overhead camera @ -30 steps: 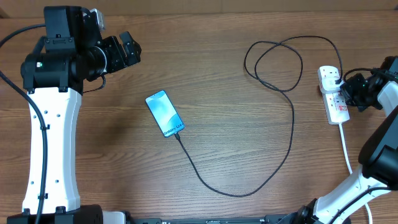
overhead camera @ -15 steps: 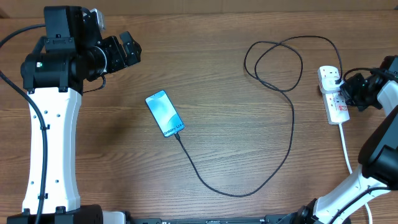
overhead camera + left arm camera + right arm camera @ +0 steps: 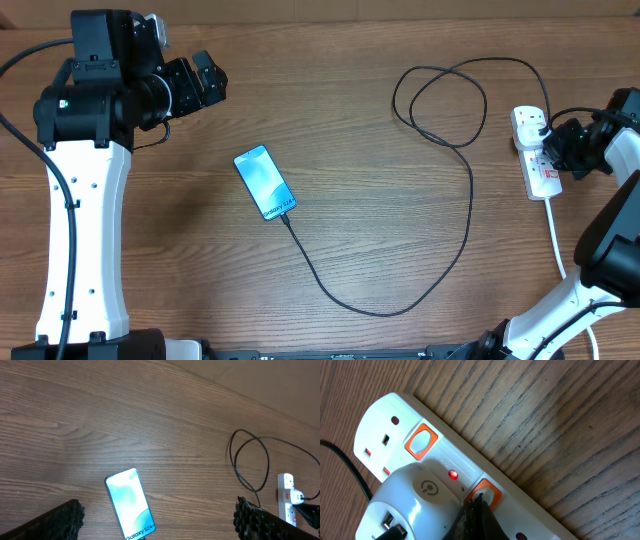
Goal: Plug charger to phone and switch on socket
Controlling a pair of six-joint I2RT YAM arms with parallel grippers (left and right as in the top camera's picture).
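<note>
From overhead, the left hand (image 3: pixel 205 80) hangs over the upper left of the counter (image 3: pixel 350 60), well apart from everything. The phone (image 3: pixel 266 183) lies flat at centre left with its screen lit. The charger (image 3: pixel 470 210) runs from the phone's lower end, sweeps down and right, loops at the upper right and ends at the socket (image 3: pixel 545 178) on the right edge. The right hand (image 3: pixel 558 145) sits there.

In the left wrist view, the fingers (image 3: pixel 60 519) are spread wide at the bottom corners and hold nothing. The phone (image 3: pixel 129 505) lies between them, lower centre.

In the right wrist view, the white plug (image 3: pixel 415 505) is seated in the socket (image 3: pixel 390 415) and a red light (image 3: pixel 452 475) glows. The right hand (image 3: pixel 476 520), its fingers pressed together into one dark tip, touches the orange switch (image 3: pixel 487 492).

The switch likely needs a firm, straight push. The strip looks light and may slide, so press downward, not sideways. The cable is limp and is best held at its connector. The phone is thin and slick, so take it by its long edges.
</note>
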